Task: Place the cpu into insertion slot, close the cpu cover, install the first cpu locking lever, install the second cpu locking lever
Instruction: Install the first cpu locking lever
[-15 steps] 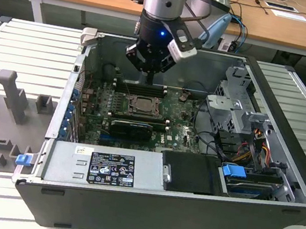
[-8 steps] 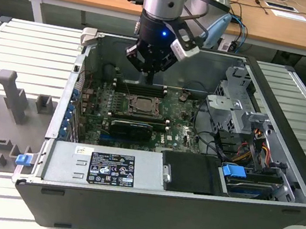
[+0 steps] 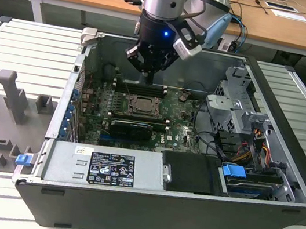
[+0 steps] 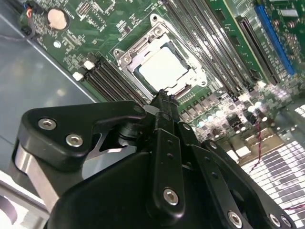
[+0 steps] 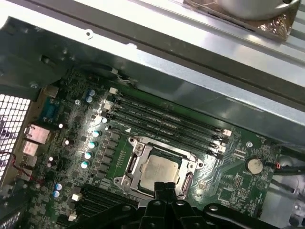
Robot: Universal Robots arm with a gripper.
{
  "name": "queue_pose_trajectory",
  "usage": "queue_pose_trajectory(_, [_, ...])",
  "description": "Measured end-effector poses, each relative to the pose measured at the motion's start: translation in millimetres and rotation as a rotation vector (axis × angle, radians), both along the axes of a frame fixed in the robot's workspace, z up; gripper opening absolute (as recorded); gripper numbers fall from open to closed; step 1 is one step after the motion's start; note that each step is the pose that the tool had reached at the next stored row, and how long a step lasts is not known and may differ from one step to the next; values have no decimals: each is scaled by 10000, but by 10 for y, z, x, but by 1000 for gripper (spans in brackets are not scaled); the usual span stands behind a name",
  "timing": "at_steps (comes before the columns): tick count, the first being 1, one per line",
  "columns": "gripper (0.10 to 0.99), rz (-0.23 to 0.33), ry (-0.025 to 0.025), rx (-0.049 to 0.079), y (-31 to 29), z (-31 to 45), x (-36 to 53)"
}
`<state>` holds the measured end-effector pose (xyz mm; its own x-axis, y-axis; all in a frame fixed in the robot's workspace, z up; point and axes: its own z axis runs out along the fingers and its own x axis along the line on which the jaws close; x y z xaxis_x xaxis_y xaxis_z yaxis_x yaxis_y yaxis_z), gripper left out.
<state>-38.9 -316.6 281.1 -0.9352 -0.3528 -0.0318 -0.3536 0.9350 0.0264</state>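
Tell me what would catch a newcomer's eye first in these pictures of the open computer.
First comes the black claw, hanging inside the open computer case in the middle of the exterior view, low over the green board. Close by its tip the silver-topped cpu lies in the insertion slot, framed in metal. Long black memory slots run along both sides of it.

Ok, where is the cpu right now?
In the second wrist view the cpu sits in the insertion slot, between the two banks of memory slots, just beyond the gripper.
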Motion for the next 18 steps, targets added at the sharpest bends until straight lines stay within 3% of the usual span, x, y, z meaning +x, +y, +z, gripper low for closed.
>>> queue_pose_trajectory(4, [106, 764, -3, 2, -1, 0, -2])
queue_pose_trajectory(8, [106, 703, -45, 24, -1, -8, -24])
queue_pose_trajectory(14, [106, -995, -47, 19, -1, -43, -25])
queue_pose_trajectory(18, [106, -1834, -48, 17, -2, -62, -25])
